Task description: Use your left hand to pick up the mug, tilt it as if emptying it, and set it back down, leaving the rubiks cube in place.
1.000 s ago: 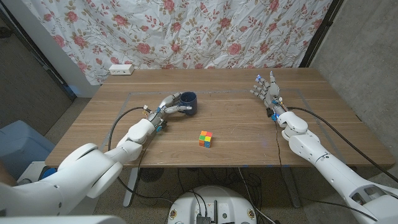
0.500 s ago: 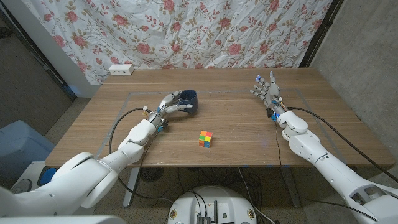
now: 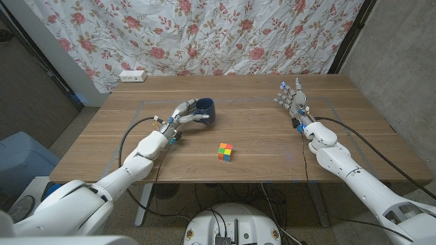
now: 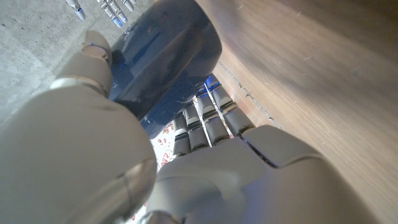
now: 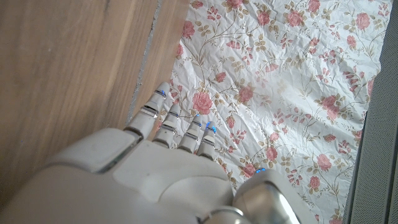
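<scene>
Your wooden table (image 3: 272,146) carries few items: a white power strip (image 3: 133,75) at the far left corner in front of the floral curtain (image 3: 204,34), and the rubiks cube (image 3: 225,152) standing alone in the near middle, well apart from the mug (image 3: 206,111) and to its near right, with open tabletop between the two. The mug sits left of centre, on the far half of the table. Your left hand (image 3: 182,116) is wrapped around it, fingers (image 4: 208,118) curled against the dark blue wall on one side and the thumb against the other, as the left wrist view shows at close range; the hand has hold of the mug. Compared with a second ago, the mug has shifted very slightly towards the far left, and the left forearm runs straighter and lower toward it; the cube and the right arm are unchanged. The mug stands roughly upright, its long axis near vertical and its mouth facing up; whether its base touches the wood cannot be told. Your right hand (image 3: 291,99) stands at the far right, fingers spread and pointing level toward the curtain, holding nothing.
</scene>
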